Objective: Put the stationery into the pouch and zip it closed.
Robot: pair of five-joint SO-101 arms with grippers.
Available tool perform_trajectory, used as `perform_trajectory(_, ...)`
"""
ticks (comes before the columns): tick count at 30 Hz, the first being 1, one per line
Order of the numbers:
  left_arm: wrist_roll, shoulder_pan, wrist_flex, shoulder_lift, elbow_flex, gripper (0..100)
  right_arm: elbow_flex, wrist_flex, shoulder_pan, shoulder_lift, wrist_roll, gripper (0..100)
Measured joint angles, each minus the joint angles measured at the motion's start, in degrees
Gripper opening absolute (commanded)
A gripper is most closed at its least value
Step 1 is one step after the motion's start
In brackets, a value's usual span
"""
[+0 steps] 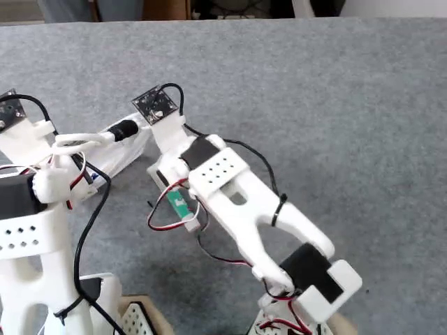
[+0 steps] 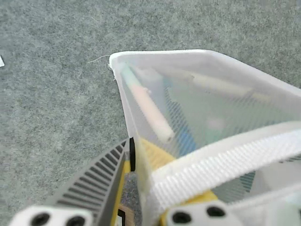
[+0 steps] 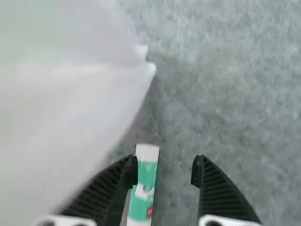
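A translucent white mesh pouch (image 2: pixel 211 108) holds several pens and a blue item, and a white webbing strip (image 2: pixel 221 160) runs along its edge. My left gripper (image 2: pixel 136 162) is shut on the pouch's edge near one corner. In the high view the pouch (image 1: pixel 129 155) lies between the two arms. My right gripper (image 3: pixel 162 165) is open just beside the pouch (image 3: pixel 56 108). A small green and white stationery piece (image 3: pixel 143 188) lies on the cloth between its fingers, against one finger (image 3: pixel 117 181).
Grey felt (image 1: pixel 335 105) covers the table, with free room to the right and the far side. Both arm bases and loose red, black and white cables (image 1: pixel 174 223) crowd the near edge. A white scrap (image 2: pixel 1 61) lies off to one side.
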Motion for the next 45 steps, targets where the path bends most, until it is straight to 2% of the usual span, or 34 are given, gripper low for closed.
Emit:
perform_trajectory(5,0.0,-4.2,0.0,0.0,0.0,3,0.0,5.3,-1.9,0.0,0.0,20.1)
perform_trajectory(9,-0.6,-4.8,0.0,0.0,0.1,3,0.0,9.4,-4.3,2.2,-0.2,20.1)
perform_trajectory(19,-0.6,-4.8,0.0,0.0,0.1,3,1.3,4.5,-4.4,2.7,-0.2,20.1)
perform_trajectory(24,-0.6,-5.5,0.0,-0.1,-0.2,3,1.3,3.4,-4.4,10.5,-2.0,20.1)
perform_trajectory(33,-0.6,-8.1,0.0,-0.1,-2.0,3,-17.7,17.6,-5.5,27.4,-4.0,19.5)
perform_trajectory(35,-0.6,-8.1,0.0,-0.1,-2.0,3,-21.7,20.2,-5.5,30.0,-4.0,15.5)
perform_trajectory(38,-0.6,-8.1,0.0,-0.1,-2.0,3,-25.4,22.6,-5.5,32.3,-4.0,1.3)
perform_trajectory(40,-0.5,-8.4,0.0,-0.1,-2.0,3,-26.4,23.1,-5.3,32.7,-4.0,3.3)
perform_trajectory(45,-0.4,-8.4,0.0,-0.1,-2.0,3,-27.2,24.6,-5.2,32.9,-3.9,1.2)
